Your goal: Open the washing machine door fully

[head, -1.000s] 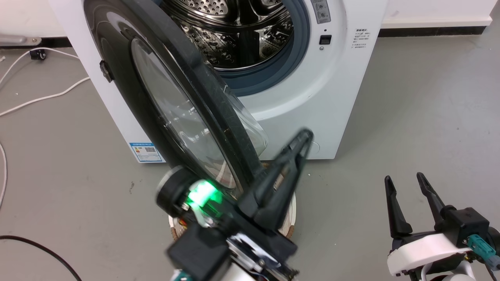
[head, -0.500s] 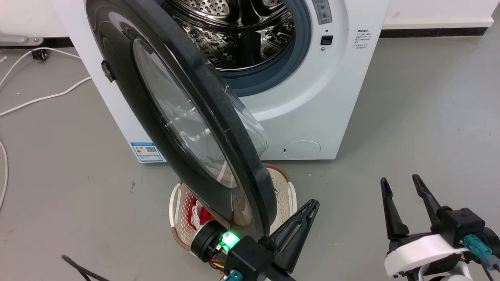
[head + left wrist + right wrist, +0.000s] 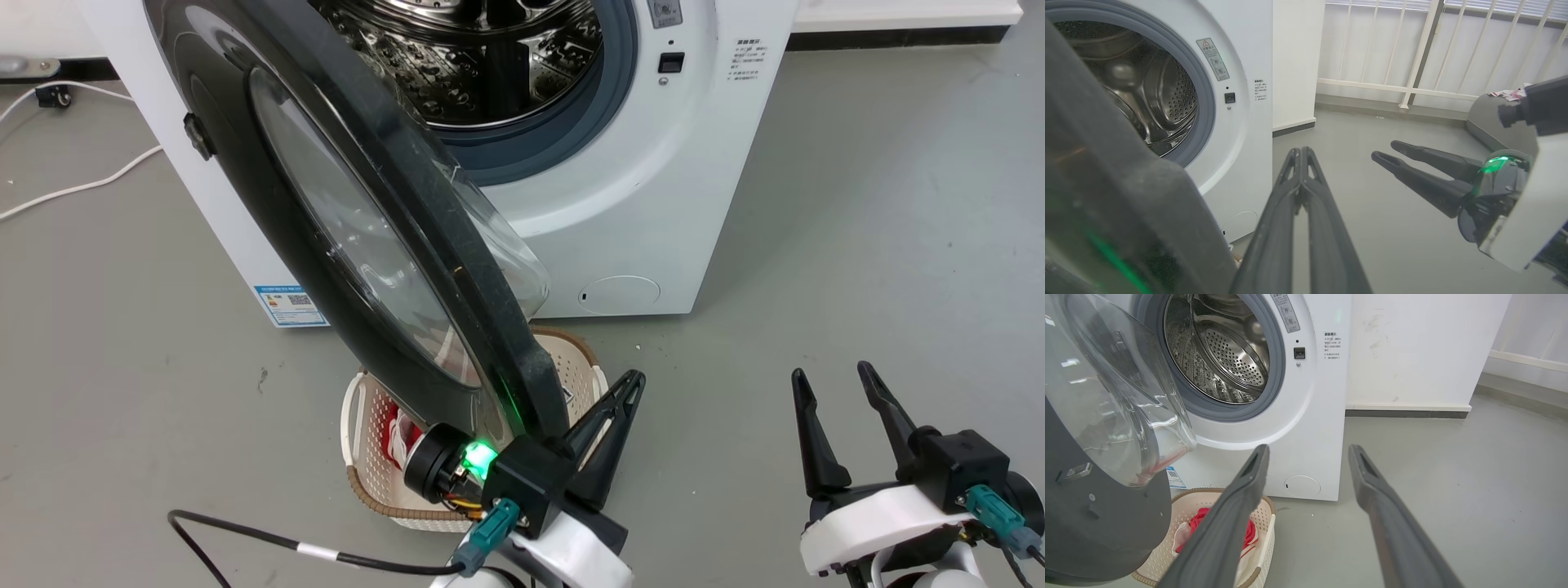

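Door [image 3: 351, 220] stands well out from the machine [image 3: 637, 180], hinged on the left, its free edge reaching near, right over the basket [image 3: 581, 366] on the floor [image 3: 857, 245]. The drum [image 3: 490, 65] is wide open to view, grey gasket [image 3: 571, 139] ringing it. The glass bowl [image 3: 1126, 396] bulges off the door's right face, the side turned to the machine.

Left gripper [image 3: 630, 384] now: low in the middle, tucked just beside the door's near edge, to its right. Its fingers are pressed together with nothing between them, pointing far and a little right. Its green-lit body sits right at the rim of the door, and whether the two touch, I cannot tell.

Over to the right gripper [image 3: 829, 374]: near right, well apart from the door, fingers spread and empty, pointing far toward the machine's front. Its wrist camera looks between those fingers at the round cap [image 3: 1301, 486] low on the white panel.

Down in the basket, a red cloth [image 3: 1202, 522]. A blue label [image 3: 290, 304] sits low on the machine's left, just beside the door's black rim. A black cable [image 3: 245, 535] loops over the floor at near left and runs to the left arm. A white cord [image 3: 82, 184] trails away at far left.
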Robot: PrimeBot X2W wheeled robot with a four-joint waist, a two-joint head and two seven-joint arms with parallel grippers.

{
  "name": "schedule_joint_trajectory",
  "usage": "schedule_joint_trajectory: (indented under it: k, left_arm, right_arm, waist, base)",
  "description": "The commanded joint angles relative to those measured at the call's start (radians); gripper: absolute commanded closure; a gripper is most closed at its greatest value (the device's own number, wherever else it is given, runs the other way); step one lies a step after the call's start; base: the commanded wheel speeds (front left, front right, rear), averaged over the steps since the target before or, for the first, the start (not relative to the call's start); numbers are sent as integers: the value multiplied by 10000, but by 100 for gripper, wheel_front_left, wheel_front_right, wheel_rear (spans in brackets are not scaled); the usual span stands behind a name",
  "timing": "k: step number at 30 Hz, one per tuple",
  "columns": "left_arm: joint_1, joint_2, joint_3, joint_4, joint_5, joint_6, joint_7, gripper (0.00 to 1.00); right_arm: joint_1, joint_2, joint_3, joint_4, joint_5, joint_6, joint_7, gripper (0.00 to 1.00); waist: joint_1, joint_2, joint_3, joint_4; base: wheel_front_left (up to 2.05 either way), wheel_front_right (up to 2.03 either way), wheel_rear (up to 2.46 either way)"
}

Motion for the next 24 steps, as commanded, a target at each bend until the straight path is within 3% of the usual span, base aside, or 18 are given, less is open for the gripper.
schedule_joint_trajectory:
  k: [1, 14, 24]
  left_arm:
    - [-174, -12, 1, 135, -60, 96, -101, 100]
    - [-719, 12, 257, 1282, -570, 1139, -752, 100]
    - [-74, 385, 469, 879, -530, 1686, -925, 100]
  right_arm:
    - [-147, 33, 5, 41, 33, -7, -8, 0]
    - [-195, 33, 105, 203, 200, -7, -55, 0]
    - [-173, 33, 95, 239, 235, -7, -62, 0]
  waist:
    - [-1, 0, 32, -6]
    - [-1, 0, 77, -17]
    - [-1, 0, 45, 128]
  base:
    - [0, 0, 0]
    - [0, 0, 0]
    - [0, 0, 0]
